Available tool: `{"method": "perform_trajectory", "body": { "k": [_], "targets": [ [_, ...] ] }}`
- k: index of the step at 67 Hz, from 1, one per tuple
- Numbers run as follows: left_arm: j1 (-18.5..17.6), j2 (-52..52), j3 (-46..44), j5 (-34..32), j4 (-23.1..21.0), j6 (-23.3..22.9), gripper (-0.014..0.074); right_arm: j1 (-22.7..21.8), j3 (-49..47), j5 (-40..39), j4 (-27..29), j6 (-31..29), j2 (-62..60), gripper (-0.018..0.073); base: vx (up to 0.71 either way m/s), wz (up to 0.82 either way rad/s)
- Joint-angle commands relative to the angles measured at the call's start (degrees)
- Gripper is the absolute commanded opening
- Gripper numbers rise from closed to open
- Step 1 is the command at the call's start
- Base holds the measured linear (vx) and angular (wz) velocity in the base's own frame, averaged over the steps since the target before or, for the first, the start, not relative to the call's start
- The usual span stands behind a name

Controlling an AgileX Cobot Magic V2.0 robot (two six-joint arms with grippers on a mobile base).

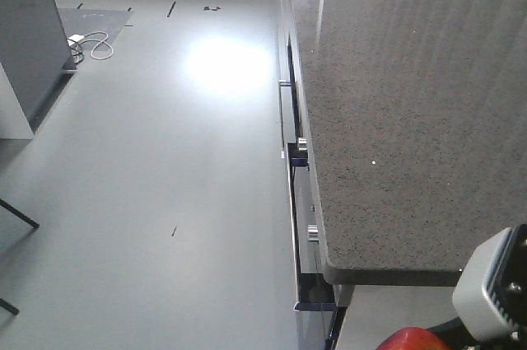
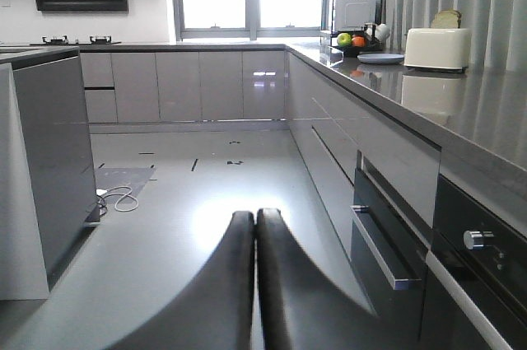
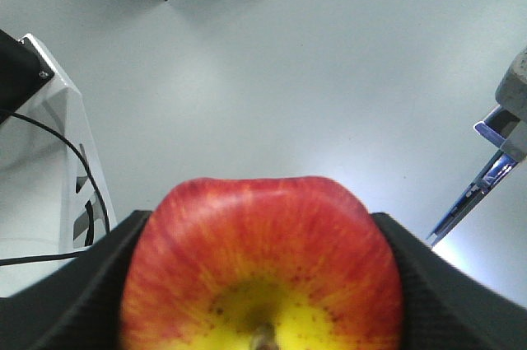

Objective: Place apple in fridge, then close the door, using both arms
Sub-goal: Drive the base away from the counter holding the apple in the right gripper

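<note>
At about counter height, the left gripper [image 2: 254, 220] points level ahead over the grey floor [image 2: 206, 202] with its two black fingers [image 2: 235, 284] pressed flat together. A white cable [image 2: 122, 198] lies coiled on the floor to its left, beside a tall grey unit [image 2: 53, 161]. Further right, the right gripper [image 3: 262, 239] clasps the apple [image 3: 262, 259], stem end towards the wrist camera, with black pads [image 3: 82, 292] touching both its sides. The apple is held above the floor, just off the near corner of the speckled counter [image 1: 395, 119].
</note>
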Motion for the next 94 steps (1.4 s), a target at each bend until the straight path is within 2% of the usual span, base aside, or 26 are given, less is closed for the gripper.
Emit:
{"method": "perform_trajectory", "body": {
  "k": [1, 42, 94],
  "targets": [
    [0.1, -0.7, -0.9, -4.3, -0.2, -0.5, -0.0006, -0.1, -1.6, -3.1, 1.3, -0.4, -0.2, 0.0158, 0.00, 0.00],
    [0.1, -0.7, -0.9, -4.3, -0.2, -0.5, -0.0006, -0.1, -1.6, -3.2, 1.3, -0.4, -0.2, 0.0158, -0.01, 0.10],
    [0.1, -0.7, -0.9, -4.3, -0.2, -0.5, -0.0006, -0.1, -1.6, -3.2, 1.3, -0.4, -0.2, 0.0158, -0.05, 0.43]
  ]
}}
